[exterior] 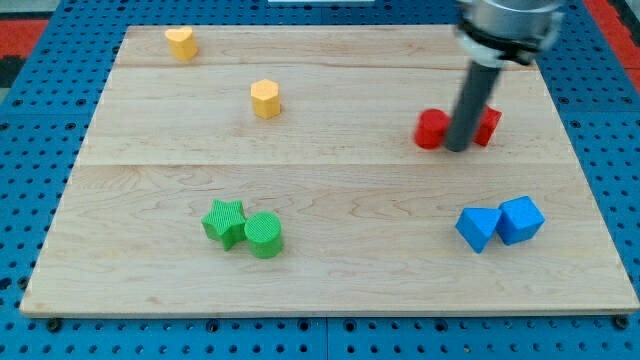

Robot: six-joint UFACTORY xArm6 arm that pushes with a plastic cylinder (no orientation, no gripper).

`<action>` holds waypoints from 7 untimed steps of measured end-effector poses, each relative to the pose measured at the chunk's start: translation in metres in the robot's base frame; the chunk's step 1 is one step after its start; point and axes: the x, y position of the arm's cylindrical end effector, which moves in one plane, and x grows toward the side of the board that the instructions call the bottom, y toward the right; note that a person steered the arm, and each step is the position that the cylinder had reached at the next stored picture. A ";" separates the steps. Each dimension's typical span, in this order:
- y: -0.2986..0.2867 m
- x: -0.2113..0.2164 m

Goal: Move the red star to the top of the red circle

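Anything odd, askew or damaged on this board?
Nothing stands out. All blocks sit flat on the wooden board, undamaged. My tip stands between two red blocks, whose shapes the rod partly hides.

My tip (457, 149) rests between the red circle (432, 129) and the red star (486, 125). Circle lies toward the view's left, star toward the right.

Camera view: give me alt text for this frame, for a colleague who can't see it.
My tip rests between two red blocks at the board's right; their shapes are partly hidden by the rod. On the wooden board, two yellow blocks sit upper left, a green star touches a green cylinder lower left, and two blue blocks sit lower right.
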 end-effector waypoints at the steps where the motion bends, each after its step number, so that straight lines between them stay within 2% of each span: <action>1: 0.006 -0.005; 2: 0.013 0.029; 3: 0.078 0.011; 4: 0.076 -0.025; 5: 0.048 -0.056; 7: 0.025 -0.077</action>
